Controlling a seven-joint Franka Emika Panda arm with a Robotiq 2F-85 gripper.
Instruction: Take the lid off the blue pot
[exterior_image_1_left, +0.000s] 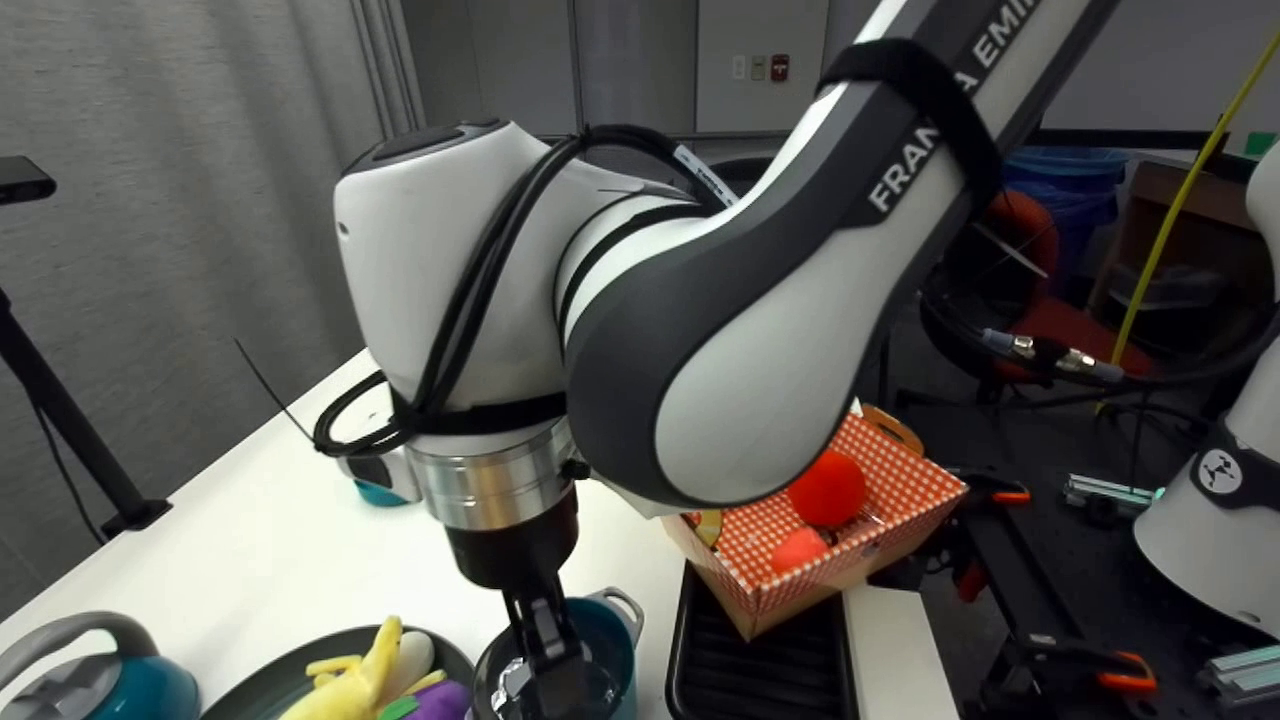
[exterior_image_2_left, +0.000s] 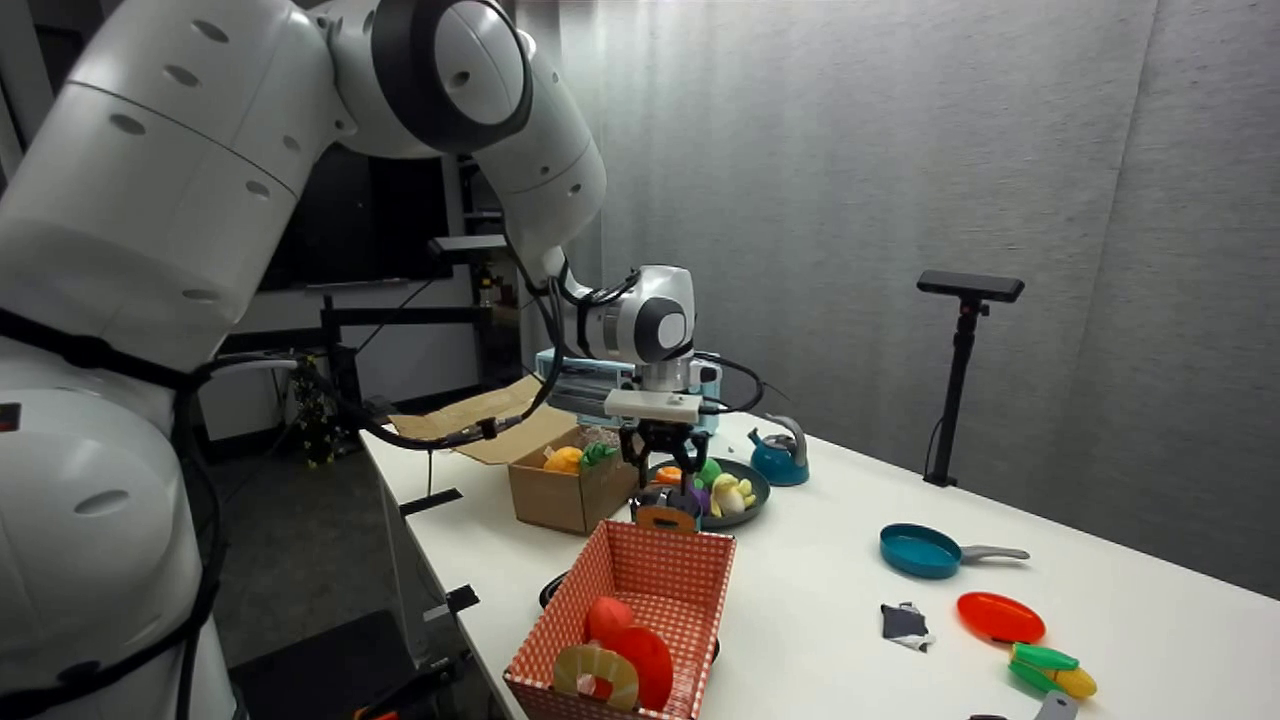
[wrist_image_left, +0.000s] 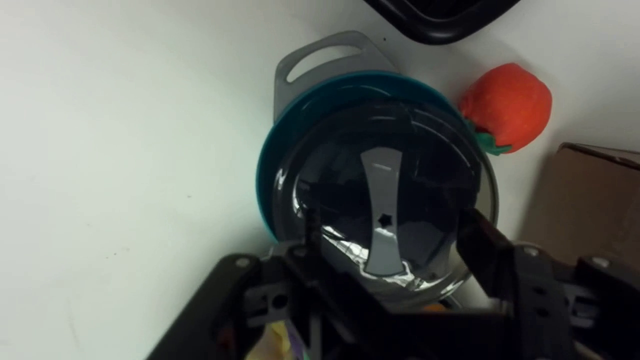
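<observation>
The blue pot (wrist_image_left: 292, 130) stands on the table, with a grey side handle; it also shows in an exterior view (exterior_image_1_left: 622, 650). The lid (wrist_image_left: 430, 165) is a dark, glassy disc with a shiny rim and a grey bar handle. It lies off-centre over the pot, so teal inside wall shows on one side; whether it is tilted I cannot tell. My gripper (wrist_image_left: 389, 217) is open, its fingers apart on either side of the lid's bar handle, not touching it. The gripper is right above the pot in both exterior views (exterior_image_1_left: 555, 680) (exterior_image_2_left: 664, 478).
A plush tomato (wrist_image_left: 510, 107) touches or nearly touches the pot. A cardboard box (wrist_image_left: 585, 200) and a black tray (wrist_image_left: 435, 35) are close by. A pan with toy vegetables (exterior_image_1_left: 255, 690) and a red-checked box (exterior_image_1_left: 850, 570) flank the pot. A teal kettle (exterior_image_2_left: 778, 462) stands farther off.
</observation>
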